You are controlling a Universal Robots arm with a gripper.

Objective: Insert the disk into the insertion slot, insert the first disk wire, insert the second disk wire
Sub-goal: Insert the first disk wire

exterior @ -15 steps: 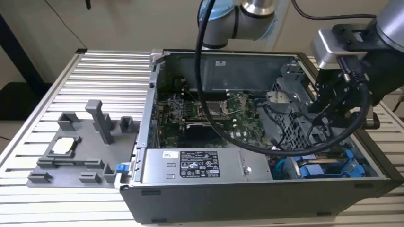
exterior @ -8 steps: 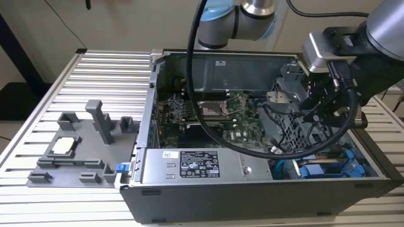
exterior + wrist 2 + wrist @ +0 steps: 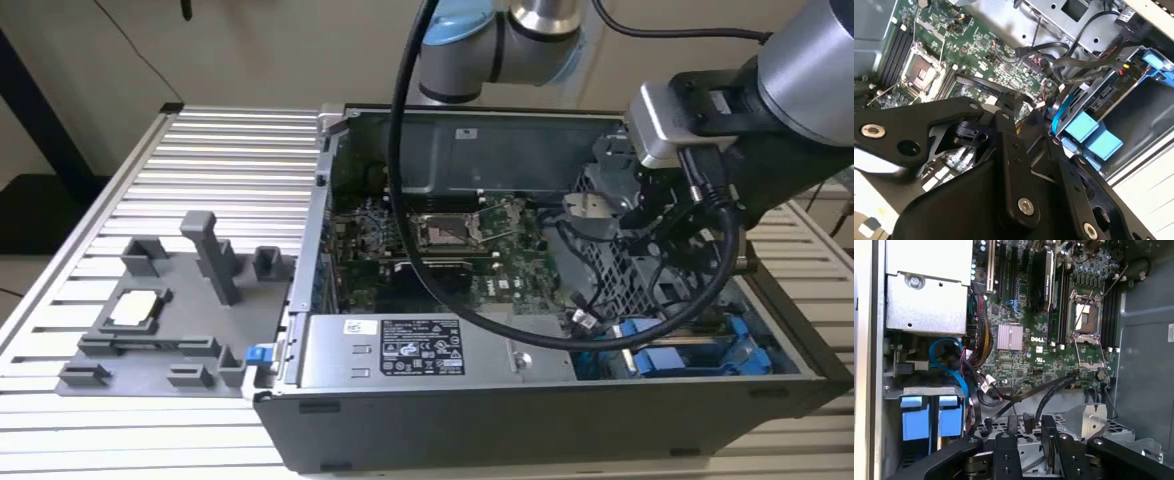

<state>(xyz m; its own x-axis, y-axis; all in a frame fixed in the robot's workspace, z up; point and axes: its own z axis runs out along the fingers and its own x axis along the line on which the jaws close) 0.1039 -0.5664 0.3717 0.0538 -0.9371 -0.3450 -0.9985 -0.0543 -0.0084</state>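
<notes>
the open computer case (image 3: 534,420) is lying on the slatted aluminium bench (image 3: 214,170), and the arm is reaching down into it from the exterior view's right. a thick black cable (image 3: 534,335) is looping from the arm across the inside of the case.

the hand (image 3: 1029,430) is hanging over a perforated metal cage (image 3: 1079,422), beside the green motherboard (image 3: 1044,340). it is part open, and clamped on nothing.

the disk (image 3: 949,415) is sitting in the insertion slot (image 3: 921,390), in the case's corner next to the grey labelled power-supply box (image 3: 924,290). its two bright blue carrier tabs are facing out of the bay. in the exterior view the blue carrier is showing on the right of the power-supply box, near the case's front wall. in the second wrist view the blue tabs are lying just beside the hand's black linkage.

a blue wire (image 3: 951,357) is curving between the power-supply box and the slot, and a bundle of black wires (image 3: 1079,65) is hanging near the disk's end. whether any of these is plugged into the disk, i cannot tell.

on the exterior view's left a grey fixture (image 3: 160,320) is standing on the bench, near the case's side wall.
</notes>
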